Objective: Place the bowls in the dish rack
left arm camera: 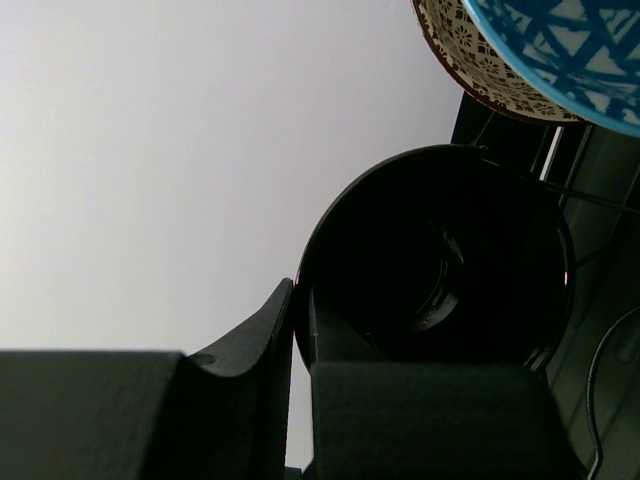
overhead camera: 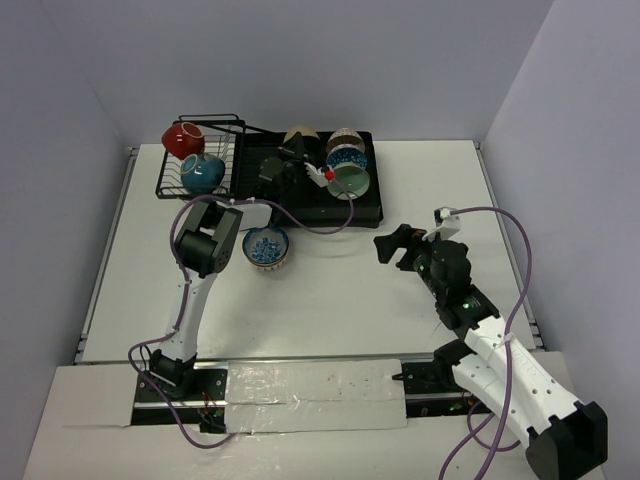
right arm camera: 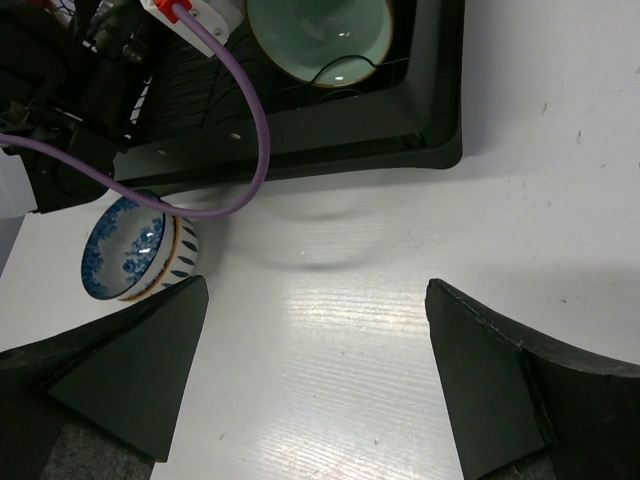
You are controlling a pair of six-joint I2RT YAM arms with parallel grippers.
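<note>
The left end effector (left arm camera: 300, 300) was clamped on the rim of a black bowl (left arm camera: 435, 260): one finger (left arm camera: 255, 340) lay against the outside of the wall and the other against the inside, with only the rim's thickness between them. The left wrist view showed this bowl tilted, its dark hollow facing the camera, over the ridged tray of the dish rack (overhead camera: 300, 213). Just beyond it stood a brown-flowered bowl (left arm camera: 465, 50) and a blue lattice bowl (left arm camera: 570, 50), nested close together. The rack sat at the far side of the white surface (overhead camera: 330, 300). Its wire basket (overhead camera: 215, 119) at the left end held a red bowl (overhead camera: 182, 139) and a teal bowl (overhead camera: 203, 173), while a pale green bowl (overhead camera: 351, 181) leaned on edge in the tray near the right end. The right end effector (right arm camera: 315, 290) hovered over bare surface just in front of the tray's near right corner. Its two fingers (right arm camera: 135, 370) were spread wide apart, with nothing between them and nothing touching them. A blue-and-white bowl (overhead camera: 266, 247) stood upright on the surface, outside the rack and near its front edge, to the left of the right end effector. A purple cable (right arm camera: 255, 130) looped down across the tray's rim just above that bowl.
</note>
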